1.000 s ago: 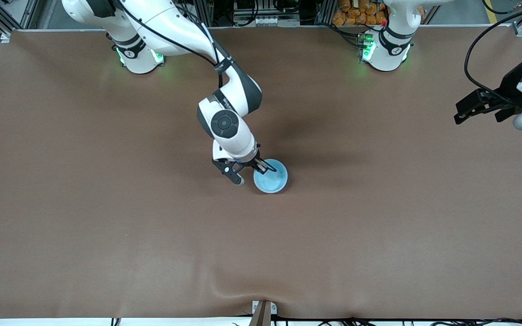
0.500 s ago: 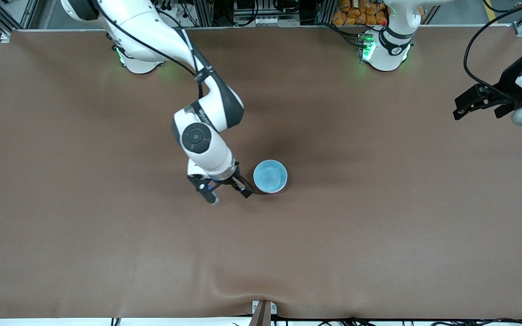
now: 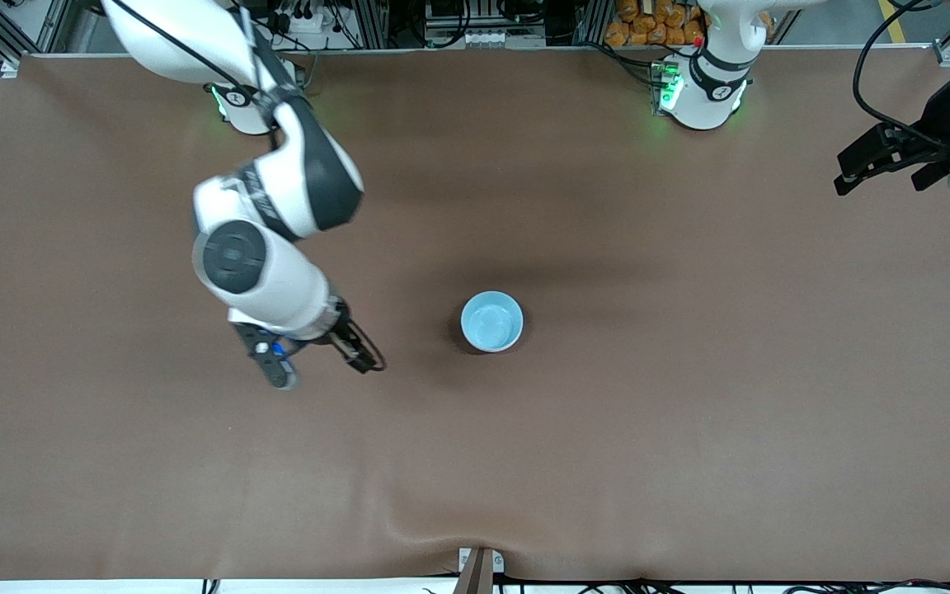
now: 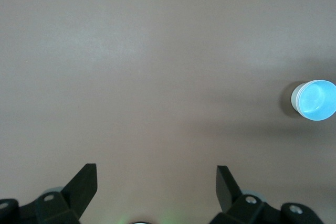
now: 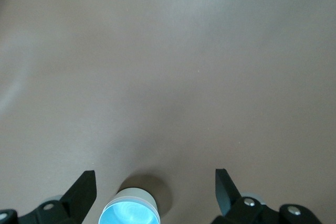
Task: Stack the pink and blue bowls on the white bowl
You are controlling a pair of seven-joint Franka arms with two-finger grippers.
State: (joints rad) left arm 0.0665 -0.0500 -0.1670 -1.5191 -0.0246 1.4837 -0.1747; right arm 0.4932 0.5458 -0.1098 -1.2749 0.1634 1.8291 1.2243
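Observation:
The light blue bowl (image 3: 491, 321) sits upright near the table's middle, nested in a bowl with a pale white outer wall (image 5: 131, 196). No pink bowl shows. My right gripper (image 3: 324, 371) is open and empty, over bare table beside the bowl, toward the right arm's end. In the right wrist view the blue bowl (image 5: 129, 212) lies between and ahead of the open fingers (image 5: 155, 182). My left gripper (image 3: 887, 175) is open and empty, waiting over the table's edge at the left arm's end. The left wrist view shows its fingers (image 4: 156, 179) apart and the bowl (image 4: 315, 100) far off.
The brown table mat (image 3: 689, 429) has a raised wrinkle (image 3: 409, 520) near the front edge. A small metal bracket (image 3: 479, 565) sits at the middle of that edge. The arm bases (image 3: 702, 91) stand along the back edge.
My right gripper has drawn back from the blue bowl's rim and moved toward the right arm's end, opening wide. The bowl has stayed in place. My left gripper has shifted slightly toward the bases.

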